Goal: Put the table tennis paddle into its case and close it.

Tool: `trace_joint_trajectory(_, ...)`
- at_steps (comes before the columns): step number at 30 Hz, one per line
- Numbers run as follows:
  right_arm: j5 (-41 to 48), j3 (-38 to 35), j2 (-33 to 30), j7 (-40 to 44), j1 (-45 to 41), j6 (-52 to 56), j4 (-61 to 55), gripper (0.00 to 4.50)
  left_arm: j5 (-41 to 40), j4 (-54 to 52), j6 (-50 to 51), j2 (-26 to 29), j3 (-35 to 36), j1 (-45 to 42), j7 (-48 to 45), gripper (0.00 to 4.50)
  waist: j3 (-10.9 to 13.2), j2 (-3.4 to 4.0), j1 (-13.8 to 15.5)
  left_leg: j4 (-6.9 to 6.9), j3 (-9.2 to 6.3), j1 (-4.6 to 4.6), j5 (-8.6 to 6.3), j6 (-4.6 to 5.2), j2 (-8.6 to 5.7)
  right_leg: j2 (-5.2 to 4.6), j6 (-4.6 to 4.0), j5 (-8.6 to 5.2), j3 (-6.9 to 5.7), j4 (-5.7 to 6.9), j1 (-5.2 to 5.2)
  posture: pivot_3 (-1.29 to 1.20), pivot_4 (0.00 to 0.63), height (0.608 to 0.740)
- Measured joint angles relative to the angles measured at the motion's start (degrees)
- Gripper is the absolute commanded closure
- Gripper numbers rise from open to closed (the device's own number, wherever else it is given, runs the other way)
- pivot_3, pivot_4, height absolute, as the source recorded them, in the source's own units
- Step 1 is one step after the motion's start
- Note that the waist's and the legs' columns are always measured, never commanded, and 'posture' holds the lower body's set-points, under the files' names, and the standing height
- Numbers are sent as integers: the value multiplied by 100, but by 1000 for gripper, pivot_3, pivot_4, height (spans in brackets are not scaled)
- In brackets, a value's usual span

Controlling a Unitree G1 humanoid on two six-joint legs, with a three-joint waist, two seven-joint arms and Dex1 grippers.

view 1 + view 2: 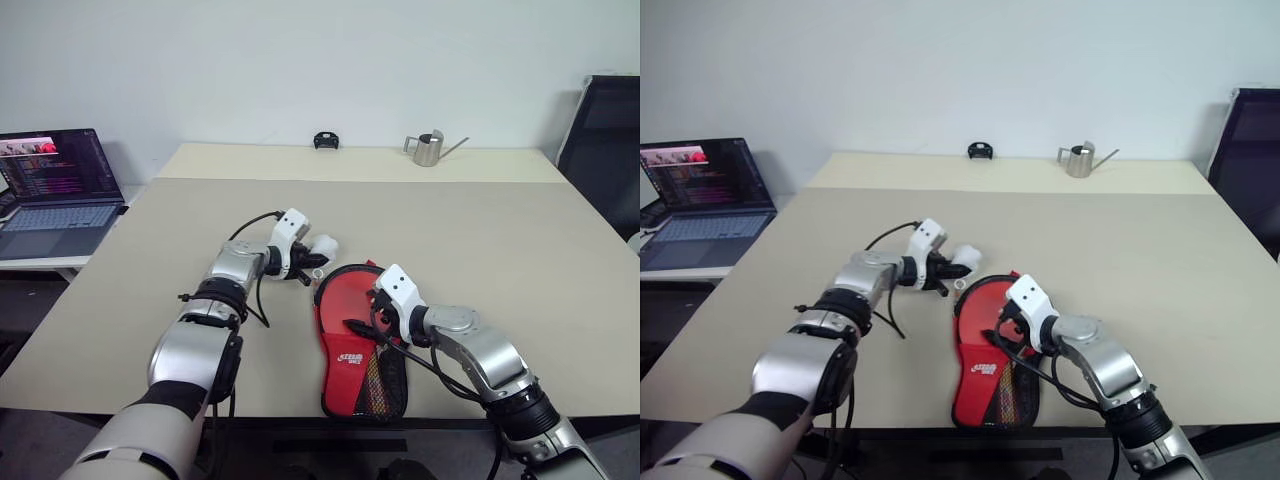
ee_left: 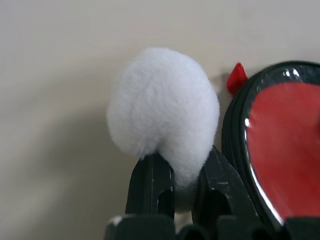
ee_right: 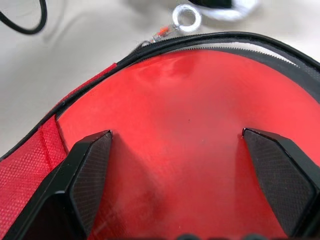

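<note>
My left gripper [image 1: 312,262] fingers pinch the white pompom zip pull [image 2: 165,107] at the case's [image 1: 330,395] eleven o'clock. The stiff paddle [image 3: 175,145] lies inside, right gripper [image 3: 175,145] fingers spread above. The soft case will drag; brace its rim.

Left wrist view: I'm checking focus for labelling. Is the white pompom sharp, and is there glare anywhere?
Left wrist view: the white pompom is sharp and in focus; a bright glare line runs along the case rim. Right wrist view: mild sheen on the red paddle face; the black fingertips look sharp.
</note>
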Motion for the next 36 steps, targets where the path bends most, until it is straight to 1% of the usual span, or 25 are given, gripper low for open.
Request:
trace_joint_trajectory(3,-70,-5,46,-66,42,22,-44,0,79,333,-113,-118,5,-166,233,4390,-1,-1,16,-1,-3,5,0,0,2,2,0,0,-3,4,1,0,150,740)
trace_joint_trajectory(6,-90,-56,115,-149,122,45,-84,0,185,635,-266,-524,6,-412,654,4390,-3,-6,54,0,-3,6,0,-1,-4,-2,1,0,-5,6,8,0,150,740)
trace_joint_trajectory(8,-94,-60,174,-214,155,73,-103,0,274,732,-392,-701,5,-598,920,4390,-4,-8,45,2,-1,7,0,-1,-7,-3,4,1,-3,6,8,0,150,740)
trace_joint_trajectory(12,-97,-58,264,-304,215,107,-154,0,449,834,-584,-784,7,-912,1322,4390,-5,-8,39,-3,-1,13,0,-1,-7,-3,5,1,-2,7,8,0,150,740)
trace_joint_trajectory(21,-139,-57,448,-573,351,168,-251,0,944,1033,-923,-1135,-123,-1032,2129,4390,-5,-9,38,-3,0,16,1,-1,-7,-3,5,1,-1,8,10,0,150,740)
trace_joint_trajectory(30,-202,-29,715,-983,773,470,-830,0,1417,1094,-1242,-1719,-298,-1061,2821,4390,-5,-9,41,-8,0,15,0,-1,-8,-3,6,0,-2,-1,12,0,150,740)
trace_joint_trajectory(36,-216,-5,796,-1220,999,645,-1148,0,1774,1180,-1464,-2240,-496,-1300,3083,4391,-5,-9,56,-9,-3,14,0,-1,-16,-4,9,-2,-6,-7,16,0,150,740)
